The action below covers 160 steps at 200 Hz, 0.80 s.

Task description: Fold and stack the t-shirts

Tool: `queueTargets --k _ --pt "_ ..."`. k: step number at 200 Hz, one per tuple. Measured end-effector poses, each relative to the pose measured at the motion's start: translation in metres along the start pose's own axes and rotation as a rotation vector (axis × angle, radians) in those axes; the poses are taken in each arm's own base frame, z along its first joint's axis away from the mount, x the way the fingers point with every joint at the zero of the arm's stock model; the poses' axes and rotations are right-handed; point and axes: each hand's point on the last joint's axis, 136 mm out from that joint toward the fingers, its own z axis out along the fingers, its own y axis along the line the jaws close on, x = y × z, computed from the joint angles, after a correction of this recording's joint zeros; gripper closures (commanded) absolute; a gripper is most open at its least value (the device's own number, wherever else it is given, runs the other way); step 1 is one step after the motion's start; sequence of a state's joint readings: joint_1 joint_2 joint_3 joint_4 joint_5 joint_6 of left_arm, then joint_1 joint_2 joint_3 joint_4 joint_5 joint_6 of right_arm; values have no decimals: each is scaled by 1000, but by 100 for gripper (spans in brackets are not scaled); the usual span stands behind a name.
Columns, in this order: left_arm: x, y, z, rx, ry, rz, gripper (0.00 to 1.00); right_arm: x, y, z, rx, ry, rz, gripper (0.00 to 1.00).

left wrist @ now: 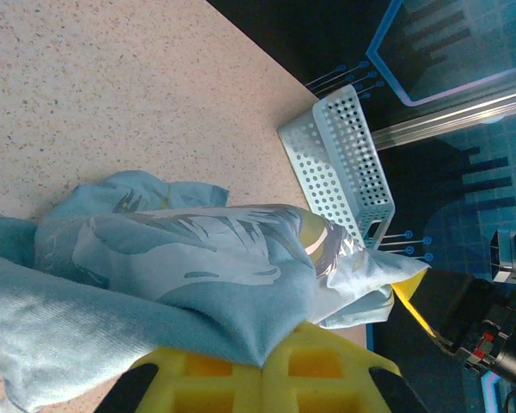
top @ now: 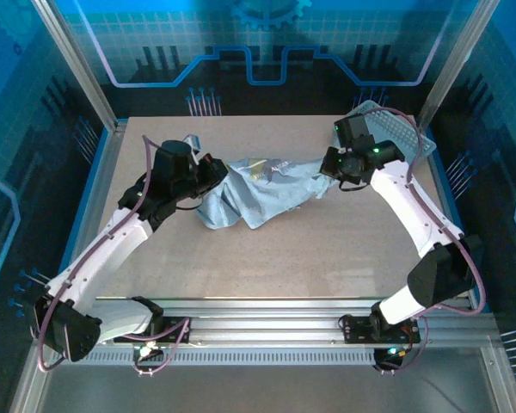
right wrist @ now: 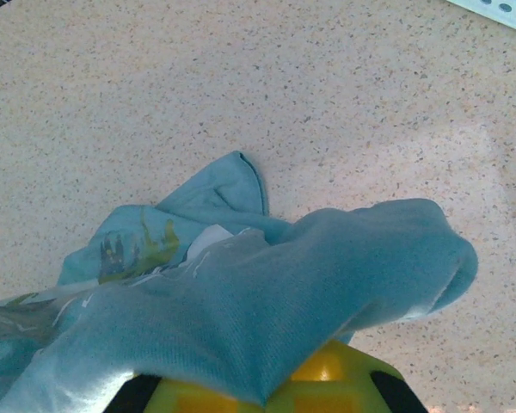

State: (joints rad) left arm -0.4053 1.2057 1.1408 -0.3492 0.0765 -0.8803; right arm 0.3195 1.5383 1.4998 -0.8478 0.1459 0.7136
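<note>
A pale grey-blue t-shirt hangs bunched and stretched between my two grippers over the middle of the table. My left gripper is shut on its left end; in the left wrist view the cloth is pinched between the yellow fingers, white and yellow print showing. My right gripper is shut on the right end; in the right wrist view the cloth drapes over the yellow fingers, with a loose sleeve lying on the table.
A white lattice plastic basket stands at the back right corner, close behind my right arm, seen lying beyond the shirt as the basket in the left wrist view. The speckled table has free room in front of the shirt.
</note>
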Motion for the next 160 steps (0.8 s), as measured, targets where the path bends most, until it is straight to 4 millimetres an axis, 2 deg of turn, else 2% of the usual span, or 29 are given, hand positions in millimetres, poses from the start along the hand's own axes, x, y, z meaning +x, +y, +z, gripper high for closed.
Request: queueTargets --k 35,56,73,97,110,139,160 --pt "4 1 13 -4 21 2 100 -3 -10 13 24 23 24 94" --pt "7 0 18 0 37 3 100 -4 -18 23 40 45 45 88" --pt "8 -3 22 8 48 4 100 -4 -24 31 49 65 55 78" --pt "12 -1 28 5 71 2 100 -3 -26 36 51 81 65 56" --pt "15 1 32 0 83 0 100 -3 -25 35 49 77 59 50" --pt "15 0 40 -5 96 -1 100 -4 -18 24 25 38 20 50" --pt "14 -1 46 -7 104 -1 100 14 -1 8 -35 13 -54 53"
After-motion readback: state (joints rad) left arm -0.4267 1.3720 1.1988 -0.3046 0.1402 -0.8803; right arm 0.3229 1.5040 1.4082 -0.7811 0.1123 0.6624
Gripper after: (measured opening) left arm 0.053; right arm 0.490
